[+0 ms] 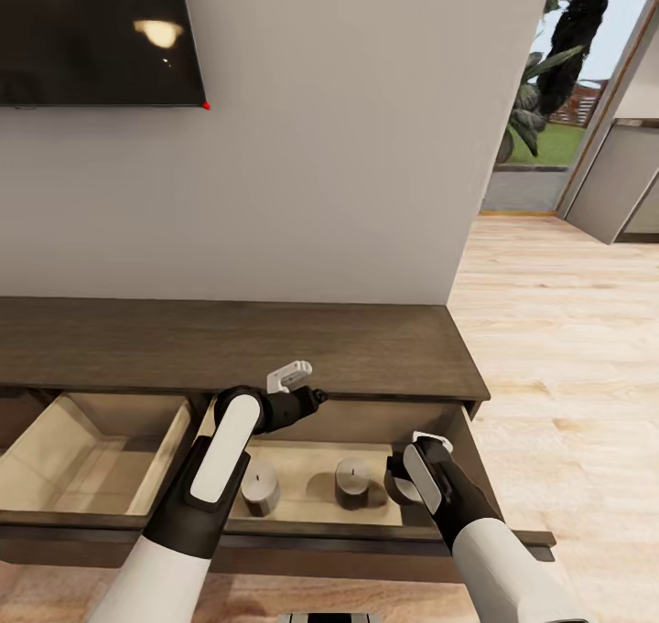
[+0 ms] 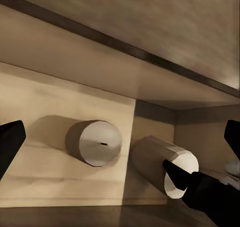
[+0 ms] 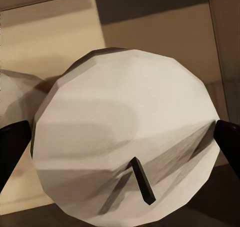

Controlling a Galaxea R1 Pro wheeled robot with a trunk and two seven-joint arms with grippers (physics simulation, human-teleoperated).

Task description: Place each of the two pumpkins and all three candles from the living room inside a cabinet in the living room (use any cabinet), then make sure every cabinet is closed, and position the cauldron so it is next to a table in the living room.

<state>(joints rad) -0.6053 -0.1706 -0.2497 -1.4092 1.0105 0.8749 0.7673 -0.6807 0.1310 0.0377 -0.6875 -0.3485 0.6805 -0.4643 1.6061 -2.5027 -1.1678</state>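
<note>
3 candles counted in the open cabinet (image 1: pixel 275 344) drawer: 2 (image 1: pixel 261 488) (image 1: pixel 352 482) clear, the 3rd (image 3: pixel 125 137) between the right gripper (image 1: pixel 412 472) jaws, grasped; left gripper (image 1: pixel 302 381) gaped empty above

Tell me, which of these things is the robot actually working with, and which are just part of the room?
Part of the job:
- cabinet, two drawers open
- two candles standing in the right-hand drawer
- third candle between the right gripper's fingers, over that drawer

Just there:
- TV on the wall
- wooden floor
- plant outside
</note>
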